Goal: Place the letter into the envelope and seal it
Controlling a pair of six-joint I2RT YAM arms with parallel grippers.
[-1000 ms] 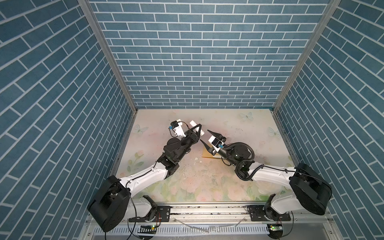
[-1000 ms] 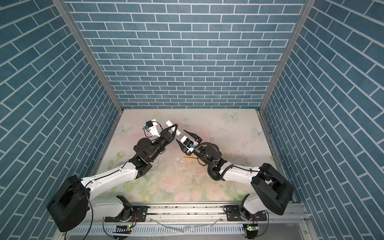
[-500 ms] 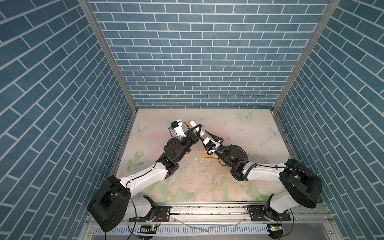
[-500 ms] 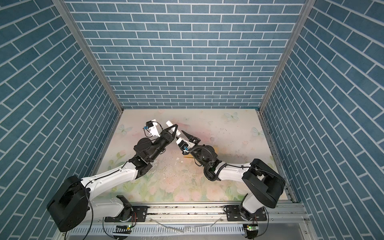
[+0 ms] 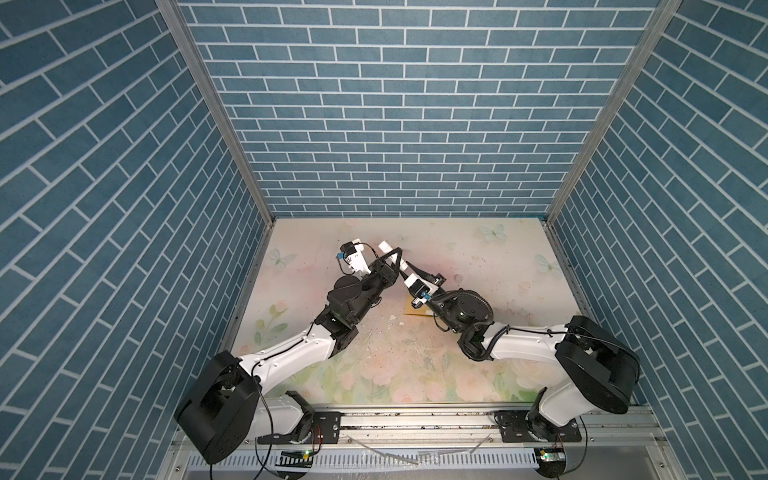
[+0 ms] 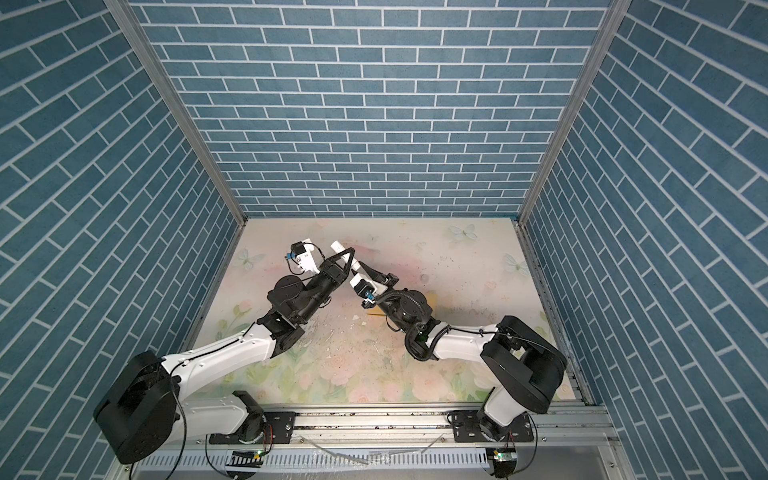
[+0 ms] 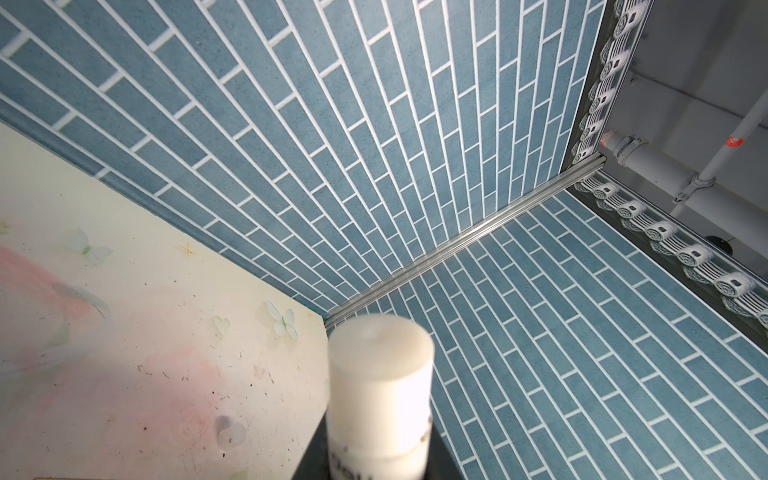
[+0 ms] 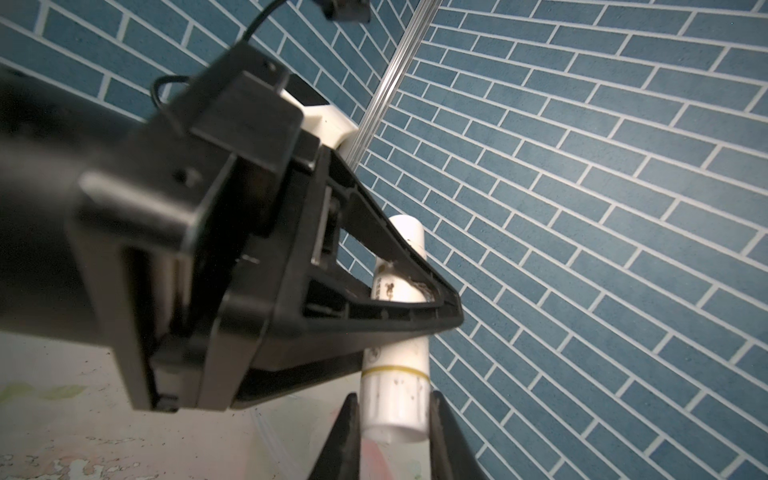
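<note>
Jaws of the left gripper are clamped round the stick's middle, while those of the right gripper are closed on its lower end, along whose nearly level axis any pull must run.

smooth matt white plastic stick

Three walls of blue-grey brick pattern with white joints close in the scene on the left, right and far sides, meeting at silver metal corner posts. The floor is a pale sheet printed with pink flowers and butterflies, speckled with dark flecks. A metal rail runs along the near edge.
</note>
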